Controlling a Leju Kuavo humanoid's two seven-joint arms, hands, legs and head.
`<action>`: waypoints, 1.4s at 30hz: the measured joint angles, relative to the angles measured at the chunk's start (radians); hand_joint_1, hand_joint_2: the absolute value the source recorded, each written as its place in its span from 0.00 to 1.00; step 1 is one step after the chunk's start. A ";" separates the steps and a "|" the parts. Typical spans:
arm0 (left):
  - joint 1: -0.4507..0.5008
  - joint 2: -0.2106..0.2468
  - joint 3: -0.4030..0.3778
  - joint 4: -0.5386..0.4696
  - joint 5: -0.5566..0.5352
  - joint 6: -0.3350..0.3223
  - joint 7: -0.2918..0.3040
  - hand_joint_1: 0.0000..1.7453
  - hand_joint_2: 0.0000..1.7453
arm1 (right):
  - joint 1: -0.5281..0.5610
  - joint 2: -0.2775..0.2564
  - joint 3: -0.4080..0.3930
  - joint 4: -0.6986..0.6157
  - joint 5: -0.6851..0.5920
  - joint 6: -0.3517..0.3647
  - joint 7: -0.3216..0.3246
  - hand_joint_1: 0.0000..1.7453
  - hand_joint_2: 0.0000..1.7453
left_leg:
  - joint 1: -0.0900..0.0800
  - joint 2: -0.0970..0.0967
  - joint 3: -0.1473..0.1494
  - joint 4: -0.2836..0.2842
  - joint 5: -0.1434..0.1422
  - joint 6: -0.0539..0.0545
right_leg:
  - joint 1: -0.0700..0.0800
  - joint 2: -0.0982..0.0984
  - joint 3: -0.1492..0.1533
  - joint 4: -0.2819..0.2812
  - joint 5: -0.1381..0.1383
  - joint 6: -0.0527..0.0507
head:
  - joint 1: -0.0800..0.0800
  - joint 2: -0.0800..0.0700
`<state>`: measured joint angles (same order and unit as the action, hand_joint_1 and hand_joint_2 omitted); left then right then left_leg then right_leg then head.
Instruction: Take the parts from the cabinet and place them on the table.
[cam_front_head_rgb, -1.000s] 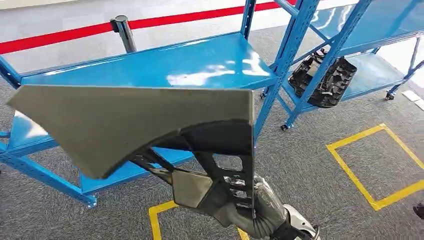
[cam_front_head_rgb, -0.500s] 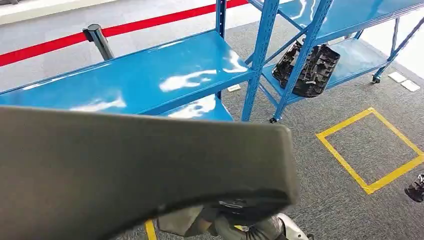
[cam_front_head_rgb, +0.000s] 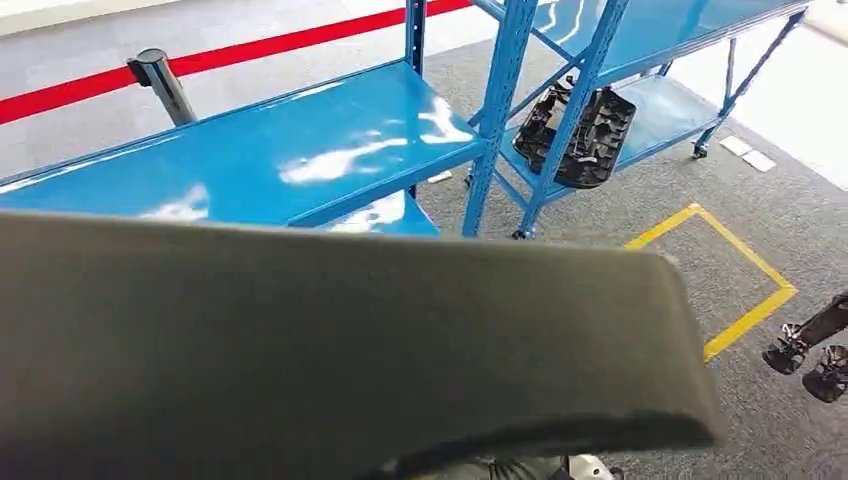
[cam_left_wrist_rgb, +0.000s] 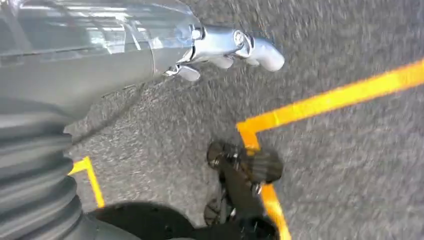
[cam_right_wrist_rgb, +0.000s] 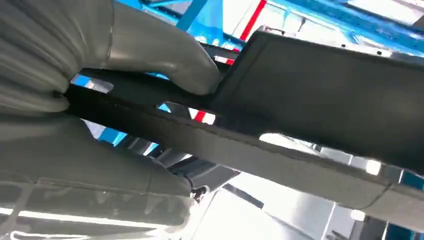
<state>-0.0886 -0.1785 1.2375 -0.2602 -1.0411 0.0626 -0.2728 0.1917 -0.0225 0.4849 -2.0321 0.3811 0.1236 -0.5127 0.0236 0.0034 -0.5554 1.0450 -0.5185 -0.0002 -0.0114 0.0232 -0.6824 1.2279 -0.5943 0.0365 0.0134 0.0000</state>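
Grey part (cam_front_head_rgb: 330, 350) in right robot hand (cam_right_wrist_rgb: 115, 90)

floor: grey carpet (cam_front_head_rgb: 620, 190) with yellow taped square (cam_front_head_rgb: 745, 262) | furniture: glossy blue metal shelving racks (cam_front_head_rgb: 300, 150) on castors | barrier: red belt (cam_front_head_rgb: 250, 45) on grey post (cam_front_head_rgb: 160, 82) | light: bright glare on shelves

A broad grey curved panel (cam_front_head_rgb: 330, 350) blocked the head view's near field from 6 to 9 o'clock. Beyond it, the glossy blue metal shelf (cam_front_head_rgb: 300, 150) lay bare at 12; blue upright posts (cam_front_head_rgb: 500, 100) barred 1 o'clock.
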 joint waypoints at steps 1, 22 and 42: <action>0.002 0.000 0.000 0.000 -0.001 0.000 -0.001 0.00 1.00 | 0.001 0.000 0.000 0.000 -0.001 0.000 -0.001 1.00 1.00 | -0.001 0.011 0.000 0.000 -0.001 0.001 | 0.000 -0.003 -0.036 0.074 -0.025 0.001 | 0.000 0.000; -0.002 -0.023 -0.016 0.006 -0.030 0.023 0.000 0.00 1.00 | 0.051 -0.022 -0.088 -0.031 -0.059 0.027 -0.042 1.00 1.00 | 0.002 -0.048 -0.015 0.031 0.005 -0.036 | 0.001 0.030 0.105 -0.195 0.099 -0.032 | -0.002 0.000; -0.005 -0.025 -0.029 0.006 -0.063 0.018 -0.013 0.00 1.00 | 0.065 -0.024 -0.127 -0.019 0.041 -0.016 -0.006 1.00 1.00 | -0.010 0.067 0.014 0.001 -0.018 -0.027 | 0.016 -0.048 0.083 -0.191 0.107 -0.024 | 0.000 0.000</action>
<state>-0.0936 -0.2033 1.2089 -0.2541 -1.1036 0.0801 -0.2861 0.2563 -0.0469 0.3574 -2.0508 0.4219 0.1080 -0.5188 0.0133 0.0704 -0.5416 1.0462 -0.5361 -0.0277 0.0051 -0.0249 -0.5995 1.0371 -0.4875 0.0128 0.0130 0.0000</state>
